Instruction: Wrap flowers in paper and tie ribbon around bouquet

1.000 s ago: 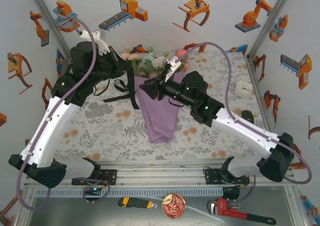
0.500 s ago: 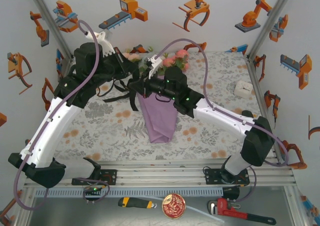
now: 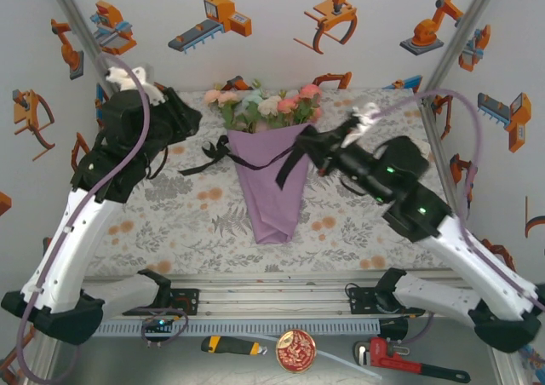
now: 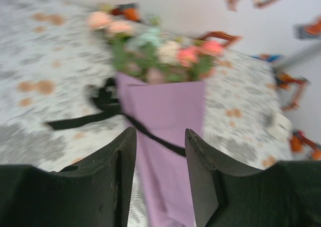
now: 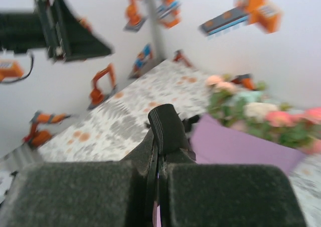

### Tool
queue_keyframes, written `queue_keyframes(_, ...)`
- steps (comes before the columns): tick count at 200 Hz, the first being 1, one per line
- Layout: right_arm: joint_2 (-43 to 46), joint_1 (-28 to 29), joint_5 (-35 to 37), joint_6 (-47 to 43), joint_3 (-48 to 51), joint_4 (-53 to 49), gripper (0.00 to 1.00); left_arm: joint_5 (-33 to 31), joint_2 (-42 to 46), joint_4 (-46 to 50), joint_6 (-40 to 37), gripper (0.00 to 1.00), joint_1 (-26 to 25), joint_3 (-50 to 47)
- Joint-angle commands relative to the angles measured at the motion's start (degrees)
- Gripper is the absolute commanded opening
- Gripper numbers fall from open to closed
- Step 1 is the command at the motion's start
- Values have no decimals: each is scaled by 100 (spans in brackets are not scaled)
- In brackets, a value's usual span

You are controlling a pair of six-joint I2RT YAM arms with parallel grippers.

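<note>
While wrist view shows jaws closed, overhead shows ribbon (image 3: 213,153) reaching right gripper (image 3: 308,142).

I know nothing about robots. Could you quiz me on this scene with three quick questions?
1. True or false: the left gripper is open and empty.
2. What colour is the ribbon that crosses the purple paper? A black, B red, C white.
3. Fill in: the flowers lie toward the ____ edge of the table, seen from the top camera.
Key: 1 true; 2 A; 3 far.
</note>
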State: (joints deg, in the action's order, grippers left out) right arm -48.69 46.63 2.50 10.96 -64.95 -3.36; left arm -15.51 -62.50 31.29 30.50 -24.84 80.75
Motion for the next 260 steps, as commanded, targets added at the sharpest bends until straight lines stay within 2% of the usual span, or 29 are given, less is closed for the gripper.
queue_keyframes(1, 392, -92, 1131, -134, 534, -835, 0, -259, -36, 105, 463, 43, 552, -888)
queue_keyframes(18, 609, -121, 1310, -5, 925, -860, 0, 340, -328, -66, 682, 43, 903, -1422)
queue_keyframes(28, 666, -119, 1319, 49, 1062, -860, 0, 832, -660, -266, 535, 43, 996, -1580)
queue_keyframes(45, 714, -128, 1347, 93, 1226, -860, 0, 2047, -1468, -474, -635, 41, 1001, -1442)
queue_keyframes(60, 712, -137, 1324, 74, 1271, -864, 0, 2453, -2183, -200, -1808, 41, 887, -1047)
queue_keyframes(71, 704, -146, 1309, 40, 1283, -860, 0, 2114, -2567, -160, -2504, 41, 757, -919)
queue_keyframes(89, 687, -148, 1305, -18, 1284, -862, 0, 1816, -3194, 36, -3130, 41, 747, -602)
queue_keyframes(110, 696, -155, 1288, -130, 1287, -879, 0, 898, -4001, 441, -3911, 41, 583, -95)
queue_keyframes(132, 779, -176, 1322, -225, 1350, -926, 0, 720, -4628, 508, -4518, 43, 510, 189)
queue_keyframes(176, 861, -229, 1350, -318, 1528, -923, 0, 681, -5322, 372, -4827, 45, 402, 507)
queue_keyframes(260, 819, -366, 1228, -498, 1458, -955, 0, 154, -6130, 347, -5147, 47, 303, 1001)
